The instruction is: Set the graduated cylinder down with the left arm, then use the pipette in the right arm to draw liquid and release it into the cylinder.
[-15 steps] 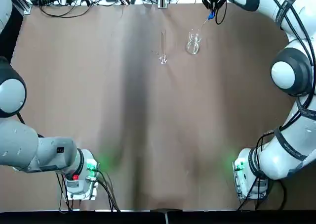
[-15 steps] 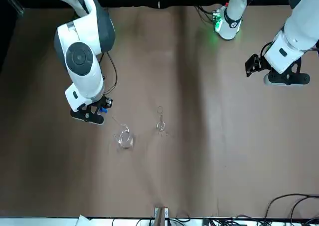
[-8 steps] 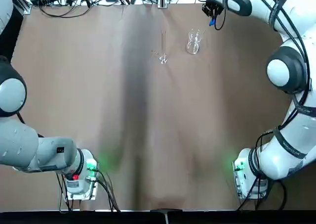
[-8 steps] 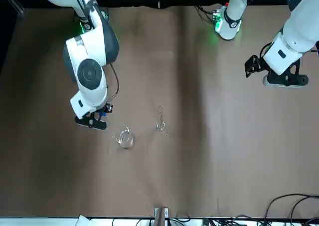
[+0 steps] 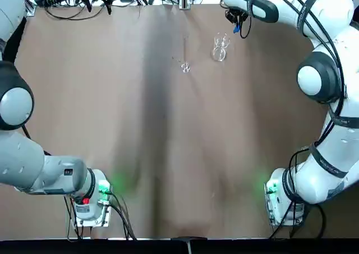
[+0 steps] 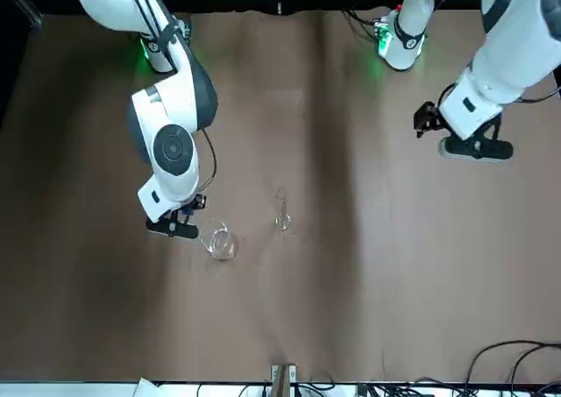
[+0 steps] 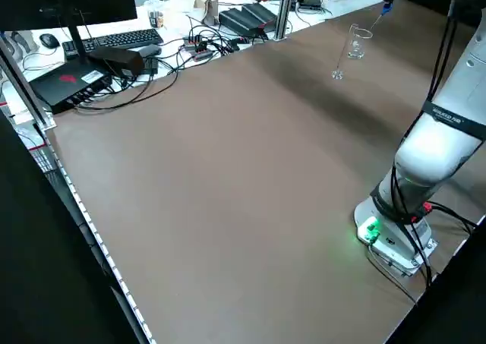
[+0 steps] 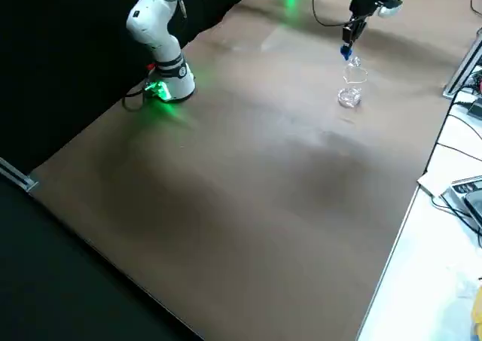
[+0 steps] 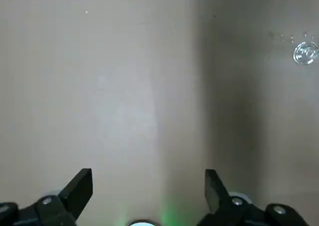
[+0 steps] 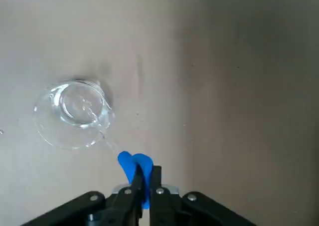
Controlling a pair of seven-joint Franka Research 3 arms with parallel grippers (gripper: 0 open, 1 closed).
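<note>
In the top view, the left arm [image 5: 33, 170] reaches up the left side of the table [image 5: 112, 125], its gripper near the far left corner, and its wrist view shows the left gripper [image 9: 148, 186] with jaws spread wide and nothing between them, hanging over bare tabletop. Farther across, toward the middle of the far edge, the graduated cylinder [image 5: 184, 55] stands upright on its small round base, already set down and apart from everything; it shows only as a small glass ring [image 9: 304, 53] in the left wrist view. Just to its right stands the beaker [image 5: 220, 47], short and wider, near the cylinder but not touching it. The liquid inside cannot be made out in any view, so how full it is stays unknown. Right of the beaker and above it hangs the right gripper [image 5: 236, 19], jaws pinched tight on the blue bulb of the pipette [image 10: 133, 170]. The stem runs down from the bulb at a slant, its long axis pointing toward the beaker [image 10: 72, 113], and the tip appears to reach the rim or just inside; whether it touches liquid cannot be told. The coming move seems to turn on this: the beaker lies directly below and ahead of the jaws along the stem's line, while the cylinder lies beyond it to the left, a very narrow mouth to hit. The right arm is plainly the nearer one. The clear stem is hard to trace in the wider views.
</note>
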